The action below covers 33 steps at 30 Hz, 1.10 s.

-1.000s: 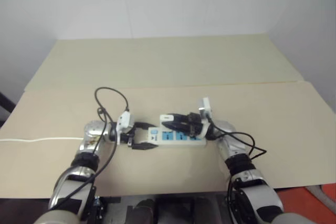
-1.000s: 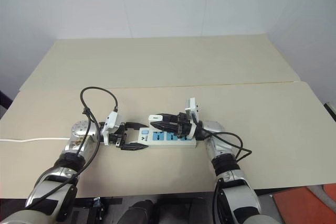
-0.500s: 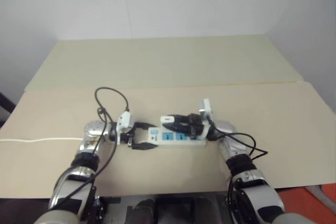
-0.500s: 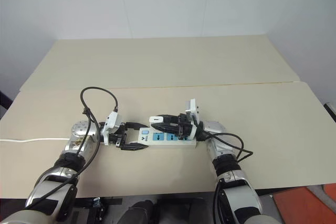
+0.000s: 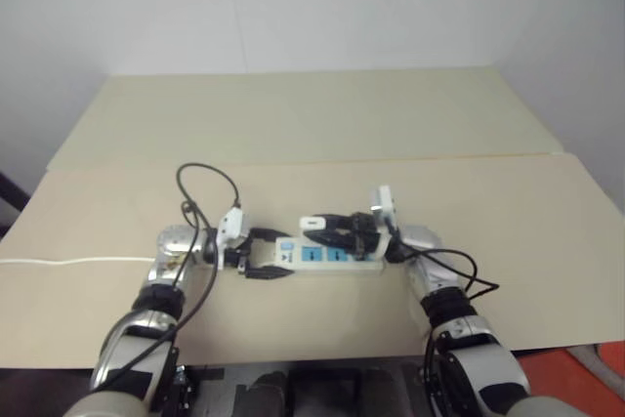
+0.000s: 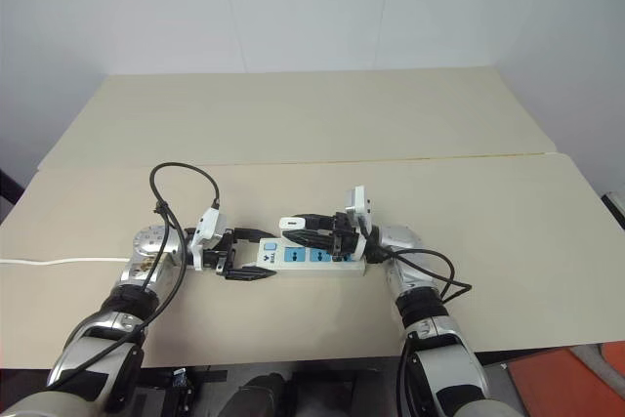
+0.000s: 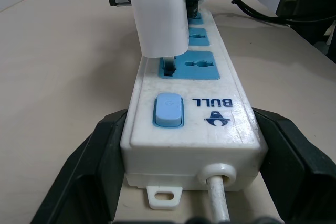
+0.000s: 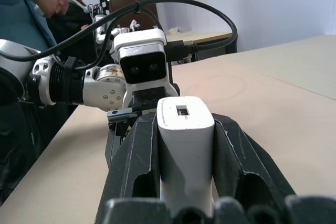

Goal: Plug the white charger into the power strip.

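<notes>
The power strip (image 6: 314,255) lies on the table in front of me, its blue switch (image 7: 168,110) at the end my left gripper (image 7: 191,124) is shut on, one black finger (image 7: 89,166) on each long side. My right gripper (image 6: 296,227) is shut on the white charger (image 8: 185,148), holding it upright over the socket nearest the switch. In the left wrist view the charger (image 7: 160,14) stands just above the strip's face and a metal prong reaches down into that socket's slot. Two further blue sockets (image 7: 198,36) beyond it are free.
The strip's white cord (image 5: 68,261) runs left across the tabletop to its edge. A black cable (image 5: 210,183) loops above my left wrist. The beige table (image 6: 488,212) stretches far and right. People (image 8: 31,3) stand in the background of the right wrist view.
</notes>
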Available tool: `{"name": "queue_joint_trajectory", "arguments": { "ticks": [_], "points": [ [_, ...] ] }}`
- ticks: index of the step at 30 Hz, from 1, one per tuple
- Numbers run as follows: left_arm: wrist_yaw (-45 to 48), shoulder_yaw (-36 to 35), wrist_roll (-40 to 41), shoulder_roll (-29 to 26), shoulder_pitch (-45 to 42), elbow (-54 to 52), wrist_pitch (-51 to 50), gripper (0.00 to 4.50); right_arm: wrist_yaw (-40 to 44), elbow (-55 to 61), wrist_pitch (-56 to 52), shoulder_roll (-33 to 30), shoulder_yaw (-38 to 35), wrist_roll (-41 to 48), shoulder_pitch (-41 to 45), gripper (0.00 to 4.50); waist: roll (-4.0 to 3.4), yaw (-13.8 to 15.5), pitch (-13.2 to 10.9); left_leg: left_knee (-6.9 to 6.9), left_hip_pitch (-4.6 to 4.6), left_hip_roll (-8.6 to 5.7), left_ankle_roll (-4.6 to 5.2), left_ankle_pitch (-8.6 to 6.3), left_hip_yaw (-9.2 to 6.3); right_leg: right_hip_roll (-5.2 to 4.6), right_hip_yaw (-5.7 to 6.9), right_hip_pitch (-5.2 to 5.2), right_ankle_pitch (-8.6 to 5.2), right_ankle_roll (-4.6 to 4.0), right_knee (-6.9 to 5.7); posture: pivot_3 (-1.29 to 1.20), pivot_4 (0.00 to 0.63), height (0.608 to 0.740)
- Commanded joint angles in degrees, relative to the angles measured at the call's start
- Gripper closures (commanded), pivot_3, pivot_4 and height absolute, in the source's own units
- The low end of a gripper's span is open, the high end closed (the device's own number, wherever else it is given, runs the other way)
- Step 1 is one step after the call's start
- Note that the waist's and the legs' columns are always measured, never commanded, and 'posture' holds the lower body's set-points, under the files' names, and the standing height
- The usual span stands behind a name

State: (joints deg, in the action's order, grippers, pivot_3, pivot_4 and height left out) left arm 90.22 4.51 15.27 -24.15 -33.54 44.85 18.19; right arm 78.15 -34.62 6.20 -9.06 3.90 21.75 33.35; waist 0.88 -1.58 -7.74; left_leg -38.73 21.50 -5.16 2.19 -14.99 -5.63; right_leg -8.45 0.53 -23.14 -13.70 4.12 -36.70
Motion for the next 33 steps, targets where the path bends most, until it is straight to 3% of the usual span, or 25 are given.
{"name": "queue_joint_trajectory", "arguments": {
  "ticks": [1,33],
  "points": [
    [0.8,-0.8,1.0,0.2,-0.8,-1.6,-0.1,1.24,0.5,-4.3,-0.1,-1.4,1.4,-2.8,-2.6,3.38,0.01,0.0,0.0,0.00,0.00,0.00,0.00,0.00,0.00,0.00,0.00,0.00,0.00,0.00,0.00,0.00,0.150,0.740],
    [0.8,-0.9,0.8,0.5,-0.9,-1.8,-0.5,1.24,1.0,-8.6,5.1,-5.7,3.1,-6.0,-2.0,3.38,0.08,0.8,0.1,0.03,-0.15,0.01,-0.02,-0.04,0.00,0.01,0.00,0.05,0.00,0.00,0.04,0.00,0.150,0.740]
  ]
}}
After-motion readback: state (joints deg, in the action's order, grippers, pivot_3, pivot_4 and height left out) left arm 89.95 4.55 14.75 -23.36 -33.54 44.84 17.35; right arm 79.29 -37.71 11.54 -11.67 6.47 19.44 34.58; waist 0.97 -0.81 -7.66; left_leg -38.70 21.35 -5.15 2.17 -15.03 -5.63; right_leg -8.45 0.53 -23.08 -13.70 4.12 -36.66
